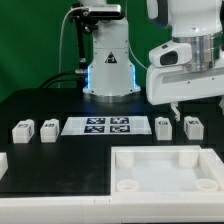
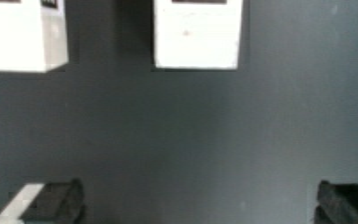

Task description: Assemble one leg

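Gripper (image 1: 196, 102) hangs upper right in ext. view, above the black worktop (image 1: 60, 105). It is wide open w/ nothing held; wrist view shows the fingers (image 2: 44, 200) far apart over bare dark surface. Below it, right of centre, near leg (image 1: 194, 127) and next leg (image 1: 163, 126) stand side by side, not touched. Marker board (image 1: 97, 126) at centre. Far legs (image 1: 22, 130) at left edge. Large white tray-like piece w/ round holes (image 1: 160, 153) at lower right.
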`<state>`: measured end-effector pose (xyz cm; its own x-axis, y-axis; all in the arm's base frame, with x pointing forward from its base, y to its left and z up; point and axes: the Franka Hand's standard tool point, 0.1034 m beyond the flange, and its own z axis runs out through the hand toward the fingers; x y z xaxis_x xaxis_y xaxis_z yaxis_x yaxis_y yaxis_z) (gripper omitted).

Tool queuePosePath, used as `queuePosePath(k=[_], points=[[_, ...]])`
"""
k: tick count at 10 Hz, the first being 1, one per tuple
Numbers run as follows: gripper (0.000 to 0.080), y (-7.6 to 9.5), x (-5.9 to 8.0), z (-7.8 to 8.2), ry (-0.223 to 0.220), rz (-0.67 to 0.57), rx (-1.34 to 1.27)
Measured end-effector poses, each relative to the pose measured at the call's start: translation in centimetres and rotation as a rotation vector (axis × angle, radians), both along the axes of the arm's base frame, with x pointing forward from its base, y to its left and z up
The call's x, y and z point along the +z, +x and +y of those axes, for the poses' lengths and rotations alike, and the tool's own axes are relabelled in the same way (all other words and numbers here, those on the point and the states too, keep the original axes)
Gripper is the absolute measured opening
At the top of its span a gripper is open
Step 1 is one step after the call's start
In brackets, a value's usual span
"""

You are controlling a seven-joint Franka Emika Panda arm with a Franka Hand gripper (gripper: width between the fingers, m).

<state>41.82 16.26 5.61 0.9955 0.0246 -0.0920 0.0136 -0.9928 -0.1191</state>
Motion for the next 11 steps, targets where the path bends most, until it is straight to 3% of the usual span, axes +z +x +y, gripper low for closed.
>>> queuePosePath(k=[4, 7, 8, 11], points=[[0.0649, -0.4, 0.2, 0.0, -0.015, 0.424, 0.055], [0.0649, -2.4, -1.4, 0.6, -0.025, 0.728, 0.073], [0.0649, -2.3, -2.1, 0.6, -0.018, 0.737, 0.071], [0.0649, -2.4, -2.1, 0.7, -0.02, 0.73, 0.072]])
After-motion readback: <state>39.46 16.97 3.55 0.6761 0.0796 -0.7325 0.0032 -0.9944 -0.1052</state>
